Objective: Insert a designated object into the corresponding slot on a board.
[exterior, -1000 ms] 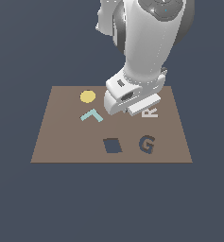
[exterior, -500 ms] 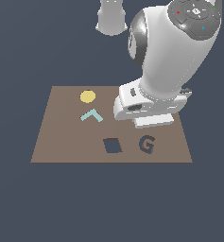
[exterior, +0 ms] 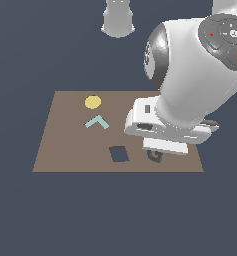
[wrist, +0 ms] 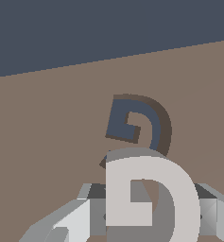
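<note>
While the arm hangs low over the board [exterior: 65,150], near its right end as the exterior view shows it, the claw [wrist: 146,208] carries the white letter G [wrist: 153,198] just above the G-shaped slot [wrist: 137,123]. In the wrist view the letter sits between the grey fingers [wrist: 78,220], which are closed against it from both sides; the claw is still well open, gripping the letter and nothing else. In the exterior view the wrist housing hides the claw and the letter, and only a small dark part of the slot [exterior: 154,156] shows beneath it, beside the dark square cutout [exterior: 119,154].

**Risk.** The letter appears offset from the slot rather than directly over it, and its outline looks only roughly parallel to the cutout. Lowered from this position, it would probably catch on the brown rim and rest tilted on the board. A small twist in the grip would have the same effect, since the slot seems only slightly larger than the piece. Releasing it early could let it slide flat onto the surface beside the opening.

**Appearance of the piece.** The letter is flat, thin and plain off-white, with a squared inner bar and a rounded outer curve. Its top edge shows a narrow grey thickness. The slot repeats this shape in dark navy, with a shaded wall along one side suggesting a shallow recess.

A yellow disc [exterior: 93,102] and a pale teal angle piece [exterior: 97,122] lie close together, toward the board's far edge.
</note>
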